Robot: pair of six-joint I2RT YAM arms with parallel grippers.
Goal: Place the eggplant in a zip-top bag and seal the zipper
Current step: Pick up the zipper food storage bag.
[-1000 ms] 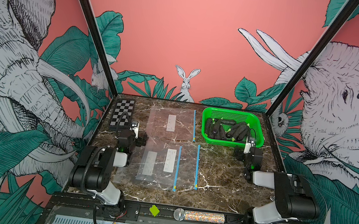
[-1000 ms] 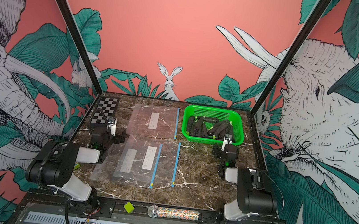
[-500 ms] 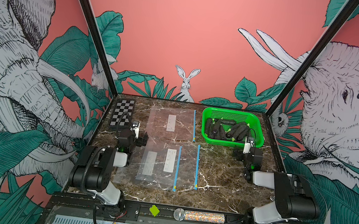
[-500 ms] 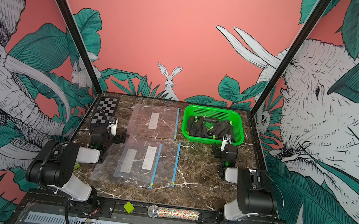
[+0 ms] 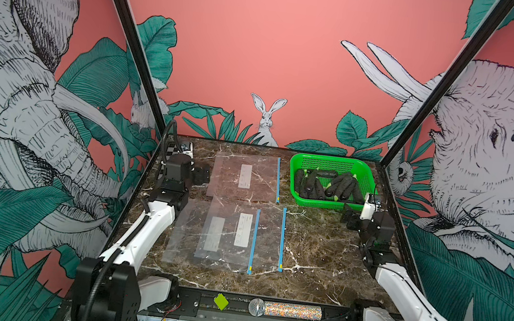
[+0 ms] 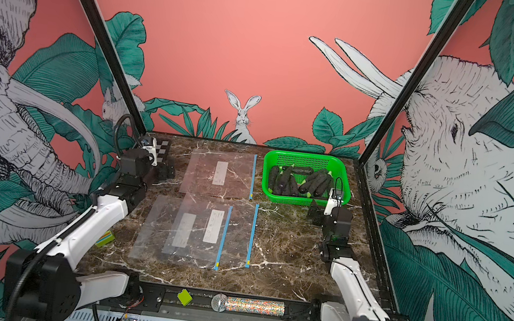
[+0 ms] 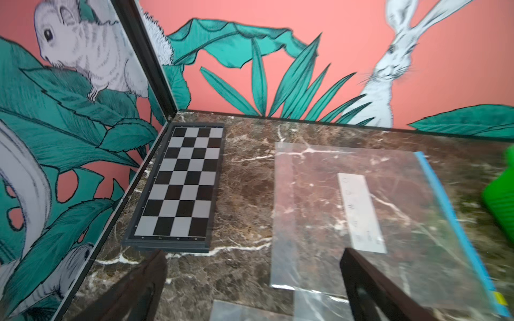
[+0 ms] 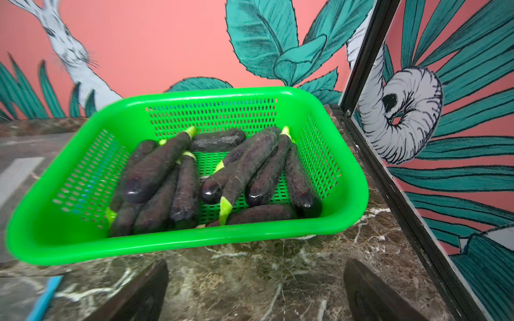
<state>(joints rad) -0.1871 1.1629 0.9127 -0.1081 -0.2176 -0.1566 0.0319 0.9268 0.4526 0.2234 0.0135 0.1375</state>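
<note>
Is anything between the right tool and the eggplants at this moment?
Only the near wall of the green basket: the open right tool appears low in front of it, and the eggplants lie inside, behind that wall. Above the rim, nothing visible blocks the way in.

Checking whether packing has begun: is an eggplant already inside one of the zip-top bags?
No: the zip-top bags lie flat and empty on the table, and the eggplants sit in the green basket.

In the left wrist view the green basket [image 7: 500, 200] is cut off, and the bag label [image 7: 361, 211] blurs unreadably.
</note>
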